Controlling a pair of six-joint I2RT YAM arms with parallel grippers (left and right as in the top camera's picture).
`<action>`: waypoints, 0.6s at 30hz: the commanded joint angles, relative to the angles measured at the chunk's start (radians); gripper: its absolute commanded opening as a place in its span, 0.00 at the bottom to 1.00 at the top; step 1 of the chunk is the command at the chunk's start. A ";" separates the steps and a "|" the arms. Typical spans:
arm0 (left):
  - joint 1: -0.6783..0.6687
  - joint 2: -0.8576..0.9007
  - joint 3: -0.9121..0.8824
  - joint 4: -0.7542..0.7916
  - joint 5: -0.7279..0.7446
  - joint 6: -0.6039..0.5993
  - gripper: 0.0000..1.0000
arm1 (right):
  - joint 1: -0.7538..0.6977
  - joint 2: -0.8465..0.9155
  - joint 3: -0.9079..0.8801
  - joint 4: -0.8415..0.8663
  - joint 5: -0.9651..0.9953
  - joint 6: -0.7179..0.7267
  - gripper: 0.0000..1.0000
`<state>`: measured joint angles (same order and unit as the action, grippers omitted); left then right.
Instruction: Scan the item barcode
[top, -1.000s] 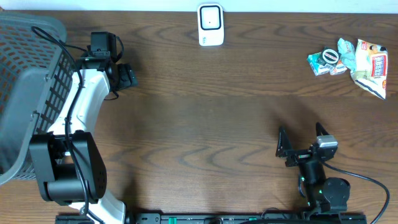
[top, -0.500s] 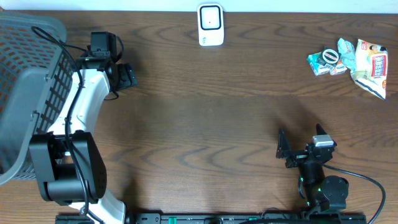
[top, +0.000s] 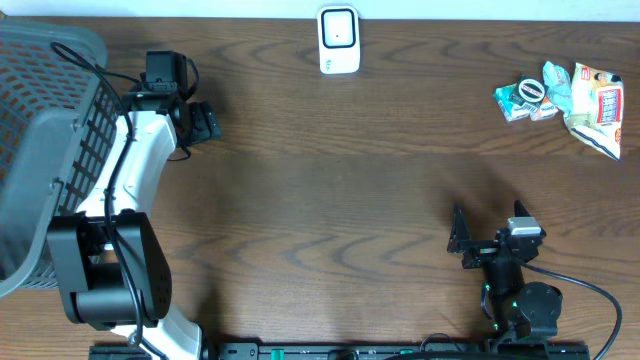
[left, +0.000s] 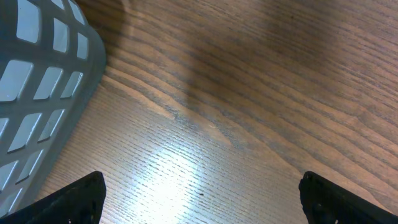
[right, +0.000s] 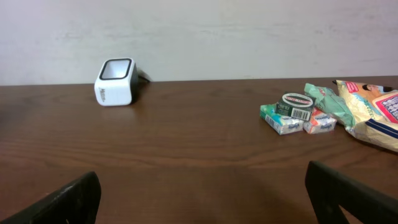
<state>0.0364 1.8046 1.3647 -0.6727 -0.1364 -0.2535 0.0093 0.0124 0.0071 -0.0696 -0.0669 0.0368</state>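
Wood grain runs across the dark brown table, and most of its middle lies bare. The white scanner stands upright at the far edge, about midway along it. In the right wrist view it sits just in front of the pale wall.

The task's packets lie in a loose cluster near the far right corner, touching one another. They are small green and white boxes with a round roll on top. A larger crinkled bag lies closest to the right edge. Scanner and packets are well apart, with bare wood between them.

A grey mesh basket takes up the left edge, its rim tilted over the table. The left gripper hangs just beside the basket's wall, jaws spread wide and holding nothing. Its wrist view shows only the basket's curved corner and tabletop between the fingertips.

The right gripper sits low close to the near edge on the right side, its jaws also wide apart and unloaded. It points toward the far edge, and open tabletop stretches from it to both scanner and packets.
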 joint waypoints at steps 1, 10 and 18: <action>0.000 0.000 -0.006 0.000 -0.005 0.013 0.98 | -0.014 -0.007 -0.001 -0.010 0.016 0.008 0.99; 0.000 0.000 -0.006 0.000 -0.005 0.013 0.98 | -0.014 -0.007 -0.001 -0.007 0.019 0.007 0.99; 0.000 0.000 -0.006 0.000 -0.005 0.013 0.97 | -0.016 -0.007 -0.001 -0.002 0.008 0.007 0.99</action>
<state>0.0364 1.8046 1.3643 -0.6724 -0.1364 -0.2535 0.0093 0.0124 0.0071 -0.0685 -0.0631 0.0372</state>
